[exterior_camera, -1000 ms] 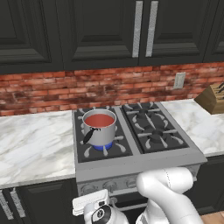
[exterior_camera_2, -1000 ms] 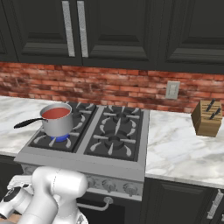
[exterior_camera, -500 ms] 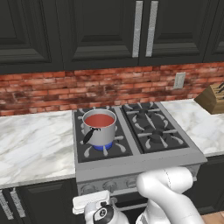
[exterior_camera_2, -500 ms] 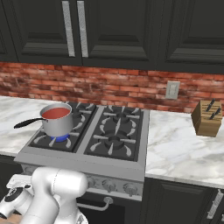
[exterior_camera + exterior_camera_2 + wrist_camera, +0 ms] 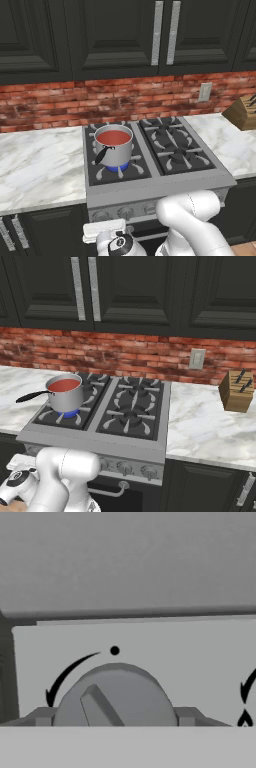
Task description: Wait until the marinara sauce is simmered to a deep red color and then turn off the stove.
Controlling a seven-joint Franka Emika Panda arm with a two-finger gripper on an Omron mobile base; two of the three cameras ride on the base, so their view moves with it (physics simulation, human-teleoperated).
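Note:
The marinara sauce (image 5: 113, 136) is a red disc in a small steel saucepan (image 5: 66, 399) on the front left burner of the stove (image 5: 172, 176), with a blue flame (image 5: 119, 169) burning under it. My gripper (image 5: 115, 717) is low at the stove's front panel, at the leftmost knob (image 5: 115, 694). Its fingertips (image 5: 42, 716) stand close on either side of that knob, open. The knob's ridge tilts to the upper left, away from the black dot above it. From the base the hand (image 5: 105, 231) shows below the panel's left end.
A knife block (image 5: 236, 391) stands on the marble counter (image 5: 210, 426) right of the stove. Other grey knobs (image 5: 125, 468) run along the panel above the oven handle (image 5: 107, 491). Dark cabinets hang above the brick backsplash.

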